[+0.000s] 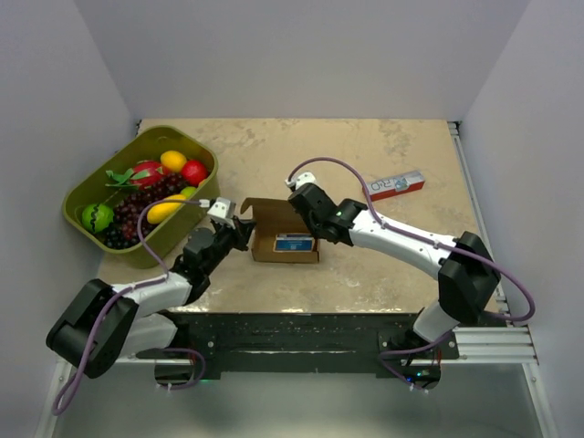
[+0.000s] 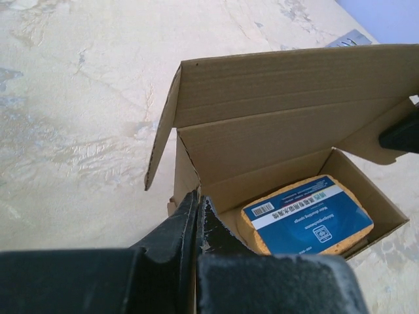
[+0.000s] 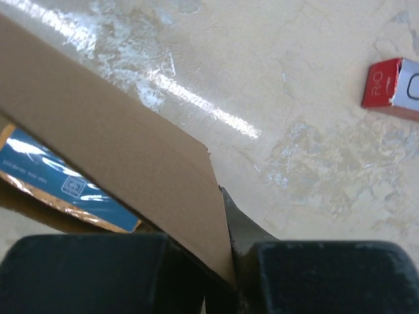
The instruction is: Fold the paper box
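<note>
Plainly half done: the paper box (image 1: pixel 285 239) sits mid-tabletop (image 1: pixel 383 274), walls up and lid standing open (a blue-labelled sponge (image 2: pixel 306 216) lies inside). The left tool (image 2: pixel 196 212) is clamped tight on its near wall, and the right tool (image 3: pixel 226 222) pinches a side flap. Tucking and closing remain.
</note>
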